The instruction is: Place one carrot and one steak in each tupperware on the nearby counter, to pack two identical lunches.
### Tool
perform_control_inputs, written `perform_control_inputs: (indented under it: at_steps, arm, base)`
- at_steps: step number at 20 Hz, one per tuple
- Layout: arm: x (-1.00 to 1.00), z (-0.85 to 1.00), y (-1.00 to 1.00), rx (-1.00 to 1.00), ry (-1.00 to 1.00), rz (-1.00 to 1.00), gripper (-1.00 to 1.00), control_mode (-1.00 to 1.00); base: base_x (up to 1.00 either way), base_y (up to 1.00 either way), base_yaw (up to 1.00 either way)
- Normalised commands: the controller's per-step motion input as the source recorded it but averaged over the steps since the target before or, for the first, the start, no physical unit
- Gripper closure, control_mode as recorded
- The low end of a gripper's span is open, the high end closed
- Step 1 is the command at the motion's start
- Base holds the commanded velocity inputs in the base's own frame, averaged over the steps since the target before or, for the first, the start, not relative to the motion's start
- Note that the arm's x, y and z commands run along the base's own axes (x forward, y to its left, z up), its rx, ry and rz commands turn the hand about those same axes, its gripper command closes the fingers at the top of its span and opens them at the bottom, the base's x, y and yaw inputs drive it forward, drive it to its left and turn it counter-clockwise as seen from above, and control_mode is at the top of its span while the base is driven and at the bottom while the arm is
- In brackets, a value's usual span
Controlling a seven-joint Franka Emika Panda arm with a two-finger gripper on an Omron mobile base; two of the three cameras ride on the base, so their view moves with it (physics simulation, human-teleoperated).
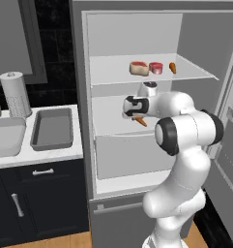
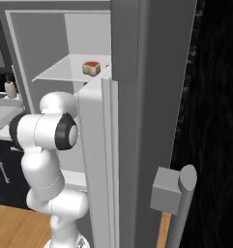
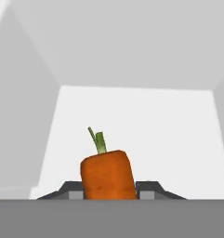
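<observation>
Two-finger gripper clenched around small orange carrot | risk: shallow grip, slips toward 6 o'clock on withdrawal

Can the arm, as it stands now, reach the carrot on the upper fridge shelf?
Probably yes: the fridge stands open and that carrot lies uncovered near the shelf's front edge, but the fingers already flank another carrot.

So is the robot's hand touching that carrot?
Not touching. In the hand view the other carrot sits squeezed between both fingertips of the gripper, no gap either side.

Open grey fridge, navy cabinets, wooden floor, black wall.
</observation>
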Motion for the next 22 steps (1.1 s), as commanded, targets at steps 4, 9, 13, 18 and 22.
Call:
perform_control_inputs:
  at_steps: [4, 9, 13, 18, 22]
  arm:
    - [-0.63, -0.42, 0.0, 0.0, -0.01, 0.0, 1.0, -1.0]
    - [-0.84, 0.01, -0.03, 0.01, -0.02, -0.01, 1.0, -1.0]
    - [-0.96, 0.86, -0.02, 0.0, 0.0, -0.01, 1.0, -1.0]
    - [-0.88, 1.0, 0.0, 0.0, 0.0, 0.0, 1.0, -1.0]
    - [-0.87, 0.93, -0.01, 0.01, 0.0, -0.02, 1.0, -1.0]
  base:
    - [0.0, 0.0, 0.0]
    - [0.0, 0.0, 0.0]
    - [0.0, 0.0, 0.0]
    - [0.0, 0.0, 0.0]
    - [0.0, 0.0, 0.0]
